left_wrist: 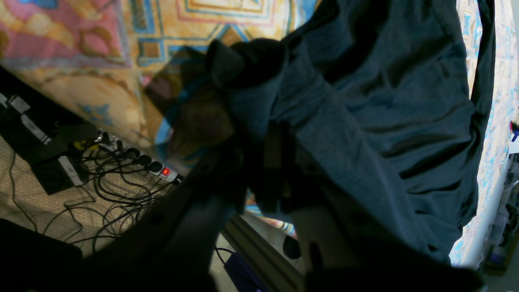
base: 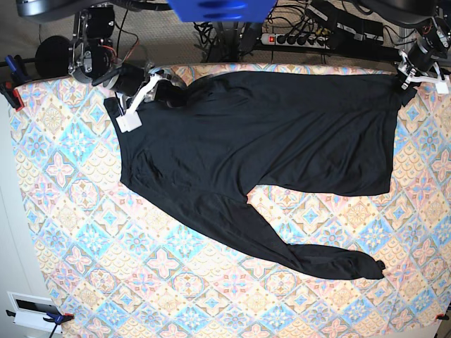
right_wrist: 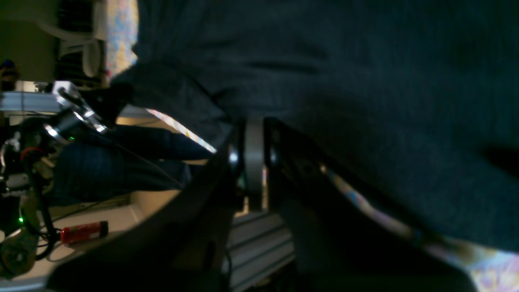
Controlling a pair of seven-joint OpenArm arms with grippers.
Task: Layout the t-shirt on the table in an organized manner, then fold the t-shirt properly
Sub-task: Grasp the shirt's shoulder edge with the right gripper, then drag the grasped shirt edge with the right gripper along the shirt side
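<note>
In the base view, the right claw (base: pixel 158 90) sits at the far left corner of the one black t-shirt (base: pixel 282 134), pinched shut on its edge. The shirt spreads rightward across the bench (base: pixel 77 239), long axis left-right, one sleeve trailing toward the near right. At the far right corner the left claw (base: pixel 407 77) is narrowed onto the opposite edge; two arms, each holding its own end.
</note>
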